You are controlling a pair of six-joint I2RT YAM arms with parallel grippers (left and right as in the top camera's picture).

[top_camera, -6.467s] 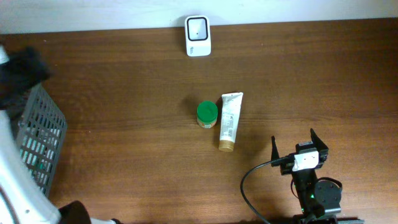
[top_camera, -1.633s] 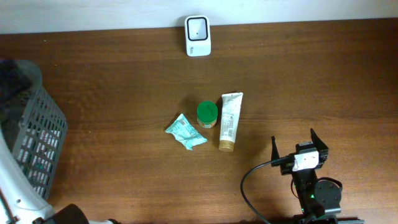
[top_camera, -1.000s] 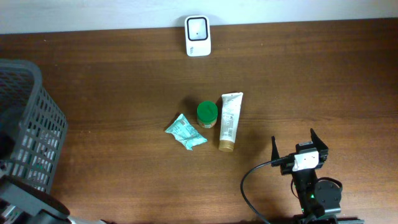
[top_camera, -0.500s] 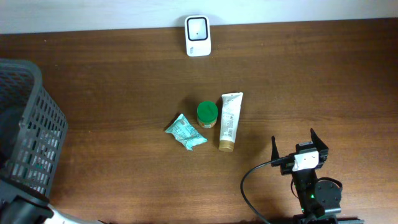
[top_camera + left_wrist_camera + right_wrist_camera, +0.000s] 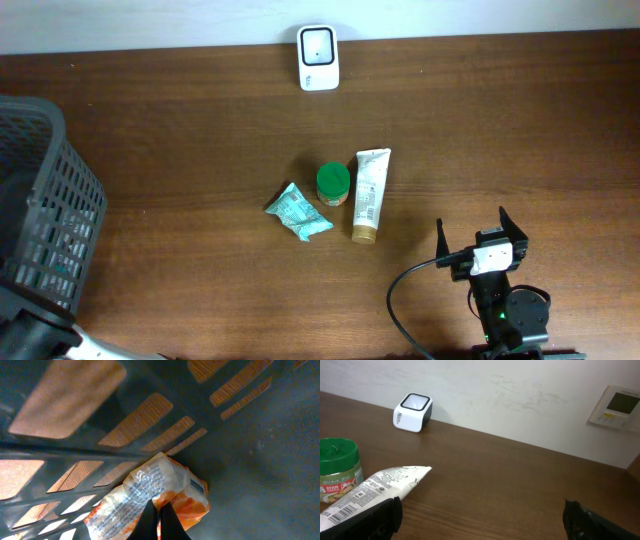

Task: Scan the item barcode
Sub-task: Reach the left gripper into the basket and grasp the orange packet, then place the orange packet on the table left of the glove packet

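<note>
The brown table (image 5: pixel 200 120) holds a grey basket (image 5: pixel 60 200) at its left edge. The left gripper (image 5: pixel 159 510) is down inside the basket. Its fingers are squeezed tight together, and their tips touch an orange pack (image 5: pixel 180 495) lying on the basket floor by the wall. I cannot tell if they pinch it. The right gripper (image 5: pixel 472 222) sits near the front right, fingers spread wide, holding nothing. In the middle lie a tube (image 5: pixel 368 190), a teal pack (image 5: pixel 298 211) and a green jar (image 5: pixel 332 183), close together. The white scanner (image 5: pixel 318 44) stands at the far edge.
</note>
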